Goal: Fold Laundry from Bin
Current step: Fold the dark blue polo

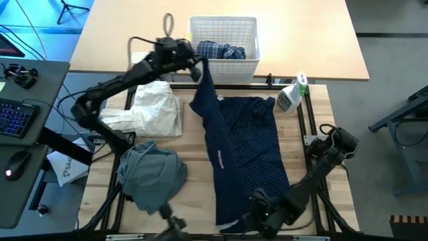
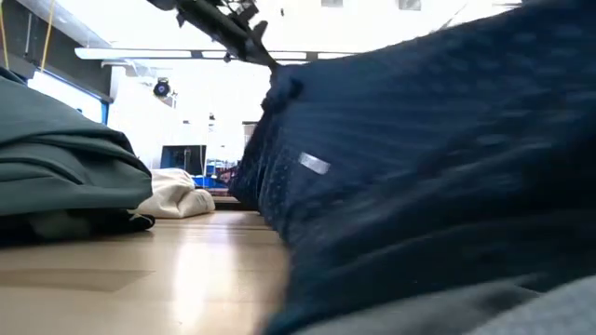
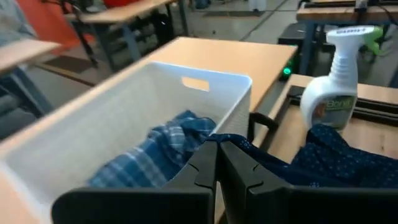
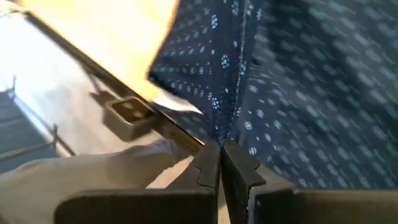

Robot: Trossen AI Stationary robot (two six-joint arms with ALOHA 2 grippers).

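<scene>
From above, there is one white basket (image 1: 224, 40) at the top middle of the picture. One blue plaid shirt (image 1: 224, 50) lies inside it. Three more clothes are on the wooden table (image 1: 194, 164): one white cloth (image 1: 155, 107) at the left, one grey-green top (image 1: 152, 173) at the lower left, and one pair of dark blue dotted trousers (image 1: 247, 150) in the middle. One spray bottle (image 1: 291, 96) stands at the upper right of the table. The left gripper (image 1: 198, 72) is at the lower left corner of the basket, pinched tight on the top end of the trousers. The right gripper (image 1: 257, 201) is at the bottom middle, pinched on the lower end of the trousers.

From table height, the trousers (image 2: 438, 167) fill the right side. The grey-green top (image 2: 65, 181) is at the left and the white cloth (image 2: 177, 197) is behind it. The left gripper (image 2: 270, 63) holds the trousers up near the top of the picture.

The left wrist view shows the left gripper (image 3: 217, 152) with its fingers together on the dark blue cloth (image 3: 336, 155). The basket (image 3: 224, 84) with the plaid shirt (image 3: 155, 152) is at the left. The bottle (image 3: 333, 78) at the upper right reads "Bona".

The right wrist view shows the right gripper (image 4: 220, 152) with its fingers together on a seam of the trousers (image 4: 298, 81).
</scene>
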